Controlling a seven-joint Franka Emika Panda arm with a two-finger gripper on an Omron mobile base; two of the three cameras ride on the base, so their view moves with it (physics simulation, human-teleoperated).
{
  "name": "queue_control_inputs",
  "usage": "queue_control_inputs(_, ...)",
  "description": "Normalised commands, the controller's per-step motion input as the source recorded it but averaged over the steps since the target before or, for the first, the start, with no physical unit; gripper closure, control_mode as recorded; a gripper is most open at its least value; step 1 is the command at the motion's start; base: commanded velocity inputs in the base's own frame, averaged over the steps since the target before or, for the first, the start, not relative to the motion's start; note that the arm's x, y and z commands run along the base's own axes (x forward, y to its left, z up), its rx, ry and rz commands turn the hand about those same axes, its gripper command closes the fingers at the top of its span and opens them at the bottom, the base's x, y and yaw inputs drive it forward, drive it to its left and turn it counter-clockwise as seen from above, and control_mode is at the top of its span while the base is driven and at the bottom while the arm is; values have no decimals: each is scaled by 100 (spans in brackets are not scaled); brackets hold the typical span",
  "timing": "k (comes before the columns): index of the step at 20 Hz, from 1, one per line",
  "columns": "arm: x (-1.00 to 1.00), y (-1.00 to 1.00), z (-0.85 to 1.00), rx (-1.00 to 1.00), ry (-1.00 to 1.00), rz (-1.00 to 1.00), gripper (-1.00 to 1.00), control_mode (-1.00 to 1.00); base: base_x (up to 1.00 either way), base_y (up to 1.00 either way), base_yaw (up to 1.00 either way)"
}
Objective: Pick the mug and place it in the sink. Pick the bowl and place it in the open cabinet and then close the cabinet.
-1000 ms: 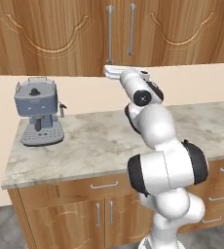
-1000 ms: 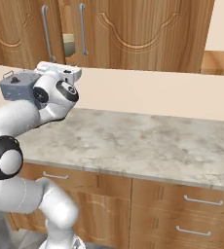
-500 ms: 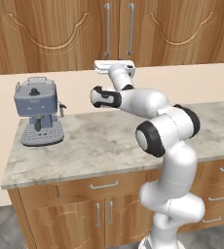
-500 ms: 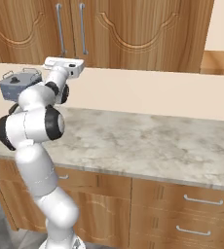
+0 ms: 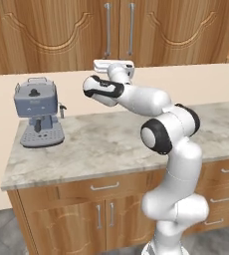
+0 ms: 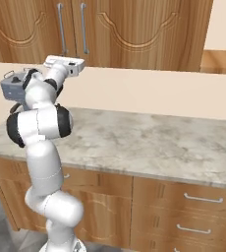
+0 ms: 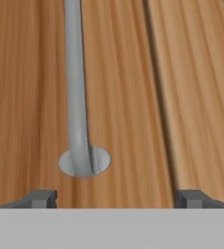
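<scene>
The arm (image 5: 173,164) is glossy white, built of rounded, bulbous segments with black bands and black caps at the joints. Its hand (image 5: 113,65) is a flat white rectangular block. The two fingertips (image 7: 40,198) are small, dark grey and square-edged, with lighter top faces

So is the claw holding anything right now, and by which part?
Nothing is held. The claw is open, its tips apart in front of the closed cabinet door, near the base of a handle.
</scene>
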Motion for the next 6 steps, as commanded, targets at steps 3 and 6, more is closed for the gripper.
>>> queue_control_inputs(3,100,-47,0,0,-6,27,-100,-100,0,0,0)
queue_control_inputs(6,100,-35,-3,0,-3,25,-100,-100,0,0,0)
